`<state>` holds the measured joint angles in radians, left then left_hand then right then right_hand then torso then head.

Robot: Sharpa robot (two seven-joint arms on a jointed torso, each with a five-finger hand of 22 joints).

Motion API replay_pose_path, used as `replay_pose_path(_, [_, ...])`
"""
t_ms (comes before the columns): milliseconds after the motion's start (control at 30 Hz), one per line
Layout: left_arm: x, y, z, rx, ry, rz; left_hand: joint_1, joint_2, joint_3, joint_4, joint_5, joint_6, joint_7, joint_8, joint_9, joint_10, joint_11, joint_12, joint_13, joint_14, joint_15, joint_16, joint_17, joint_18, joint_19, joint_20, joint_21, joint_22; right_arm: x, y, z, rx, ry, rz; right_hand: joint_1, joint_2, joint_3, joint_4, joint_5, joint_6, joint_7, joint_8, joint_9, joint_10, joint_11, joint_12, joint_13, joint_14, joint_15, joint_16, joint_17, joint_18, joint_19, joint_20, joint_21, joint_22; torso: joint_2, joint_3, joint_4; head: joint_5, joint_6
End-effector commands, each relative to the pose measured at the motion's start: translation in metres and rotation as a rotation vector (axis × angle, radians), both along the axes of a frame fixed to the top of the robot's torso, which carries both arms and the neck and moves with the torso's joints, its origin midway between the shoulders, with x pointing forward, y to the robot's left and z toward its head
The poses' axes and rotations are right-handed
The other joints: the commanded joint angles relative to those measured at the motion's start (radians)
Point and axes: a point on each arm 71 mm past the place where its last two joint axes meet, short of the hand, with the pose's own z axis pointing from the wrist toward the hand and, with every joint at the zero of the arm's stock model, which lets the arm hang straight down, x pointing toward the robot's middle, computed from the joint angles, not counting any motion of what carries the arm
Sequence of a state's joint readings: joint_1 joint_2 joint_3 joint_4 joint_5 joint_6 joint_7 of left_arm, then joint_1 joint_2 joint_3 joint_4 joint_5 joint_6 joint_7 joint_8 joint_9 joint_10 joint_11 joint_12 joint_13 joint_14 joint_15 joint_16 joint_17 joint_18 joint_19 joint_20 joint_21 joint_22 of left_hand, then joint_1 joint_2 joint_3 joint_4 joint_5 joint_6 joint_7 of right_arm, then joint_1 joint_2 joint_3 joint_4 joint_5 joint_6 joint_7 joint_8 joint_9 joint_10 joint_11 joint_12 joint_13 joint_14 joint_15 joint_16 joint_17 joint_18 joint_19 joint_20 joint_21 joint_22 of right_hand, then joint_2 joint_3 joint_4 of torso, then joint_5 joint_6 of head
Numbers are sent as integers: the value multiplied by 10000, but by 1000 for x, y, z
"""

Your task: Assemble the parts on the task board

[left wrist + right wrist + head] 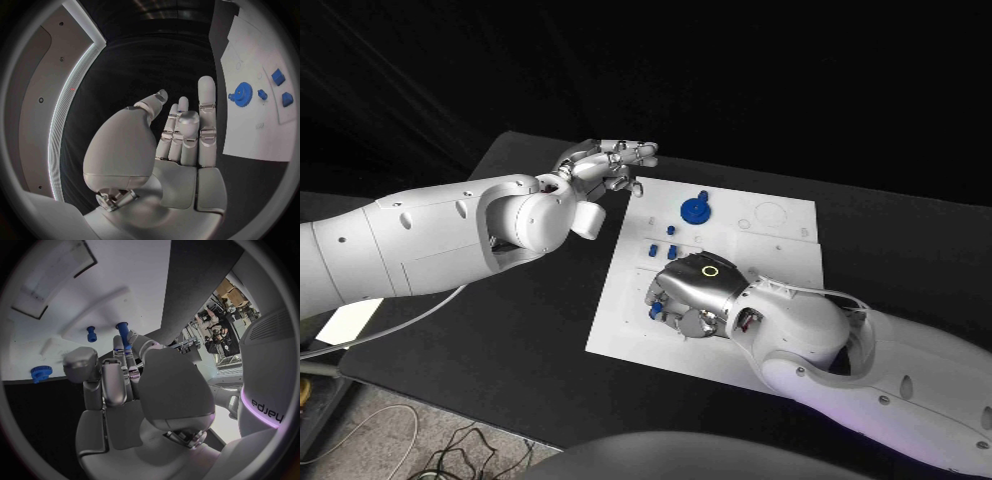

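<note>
**White board, blue parts, black table**

My task board [783, 222] is white with faint grey outlines. At its twelve o'clock sits a blue gear [695, 210]; the small parts [664, 250] are blue. My hands [697, 295] are silver, the table [516, 330] black.

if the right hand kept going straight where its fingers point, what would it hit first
Probably the blue peg at the right hand's fingertips, standing on the white board; whether it already touches is unclear.

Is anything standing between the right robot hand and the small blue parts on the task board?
Nothing visible does. The right robot hand sits over the task board, fingertips already at a blue peg; another blue peg stands just beyond, with bare white plate between.
</note>
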<state>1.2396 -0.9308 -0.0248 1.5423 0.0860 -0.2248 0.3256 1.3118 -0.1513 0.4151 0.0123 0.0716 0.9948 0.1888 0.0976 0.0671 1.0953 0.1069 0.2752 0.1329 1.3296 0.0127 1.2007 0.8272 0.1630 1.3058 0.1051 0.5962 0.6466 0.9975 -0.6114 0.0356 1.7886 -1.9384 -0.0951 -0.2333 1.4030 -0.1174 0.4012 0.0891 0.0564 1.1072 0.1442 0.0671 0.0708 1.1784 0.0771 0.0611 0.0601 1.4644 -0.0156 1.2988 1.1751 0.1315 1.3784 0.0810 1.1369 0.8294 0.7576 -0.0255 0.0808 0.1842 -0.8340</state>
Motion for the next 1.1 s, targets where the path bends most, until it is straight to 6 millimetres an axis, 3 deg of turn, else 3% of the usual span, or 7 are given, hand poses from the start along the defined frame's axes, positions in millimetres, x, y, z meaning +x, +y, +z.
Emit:
replay_pose_path(33, [-1, -2, 1, -99, -25, -166, 4, 78, -64, -12, 59, -73, -23, -8, 0, -110, -5, 82, 16, -10, 41, -6, -36, 180, -21, 61, -48, -15, 1, 0, 1, 106, -214, -87, -223, -237, -137, 75, -8, -379, 65, -68, -60, -521, 125, -4, 17, 317, 147, -179, -217, 4, -132, 70, -204, -283, 2, 11, -12, 10, 8])
replay_pose_path(333, [-1, -1, 1, -83, 4, -156, 0, 79, -76, -11, 58, -83, -20, -6, -1, -128, -1, 90, 16, -19, 43, -15, -59, 180, -22, 63, -53, -19, 2, -2, 3, 495, -312, -163, -404, -331, -1143, 124, -7, -1353, 7, -49, -53, -2115, 314, 87, 41, 235, 291, -499, -631, 127, -334, 221, -726, -1013, 2, 19, -10, -23, 37])
replay_pose_path(700, [-1, -1, 0, -79, 21, -162, 0, 79, -76, -11, 58, -83, -20, -6, -1, -128, -1, 90, 16, -19, 43, -15, -59, 180, -22, 63, -53, -19, -2, -22, 20, 2363, -652, -289, -193, -298, -2184, 497, 25, -1659, -54, -36, -31, -2209, 303, 410, 75, 222, 278, -610, -794, 156, -345, 246, -915, -1265, -15, 22, -15, -93, 85])
replay_pose_path(800, [0, 0, 0, -71, 29, -150, 0, 86, -80, -10, 57, -89, -18, -5, -1, -140, 1, 95, 16, -20, 45, -12, -56, 180, -23, 65, -56, -21, 3, -47, 29, 3295, -84, -831, -172, -202, -2376, 639, 33, -1593, 64, -17, -15, -1352, 111, 935, 202, 212, 142, -670, -869, 163, -332, 157, -938, -1281, -30, 5, -31, -270, 203])
replay_pose_path(900, [-1, 2, 0, -54, 39, -115, 0, 86, -80, -10, 57, -89, -18, -5, -1, -140, 1, 95, 16, -20, 45, -12, -56, 180, -23, 65, -56, -21, 14, -87, 38, 4089, 1237, -2180, -318, -68, -2509, 798, 215, -1069, 152, 210, 78, 62, 29, 1668, 498, 392, 71, -143, -174, -9, 10, 72, -271, -267, -69, -10, -90, -613, 395])
replay_pose_path(1067, [-1, 6, 0, -13, 49, -19, 0, 86, -80, -10, 57, -89, -18, -5, -1, -140, 1, 95, 16, -20, 45, -12, -56, 180, -23, 65, -56, -21, 22, -141, 40, 4126, 3042, -4139, -1023, -196, -3148, 1154, 1123, -859, -240, 473, 141, 1998, -442, 3356, 1677, 588, -286, 550, 679, -210, 457, -257, 670, 1056, -157, -25, -279, -1080, 616])
replay_pose_path(1100, [-1, 7, 0, -7, 50, -5, -1, 87, -83, -9, 55, -90, -17, -4, -1, -143, 1, 98, 17, -22, 46, -14, -61, 180, -23, 66, -57, -22, 21, -150, 39, 3958, 3308, -4437, -1237, -166, -3334, 1274, 1381, -800, -303, 592, 183, 2206, -500, 4616, 3009, 606, -351, 649, 796, -242, 506, -326, 803, 1237, -165, -27, -304, -1168, 656])
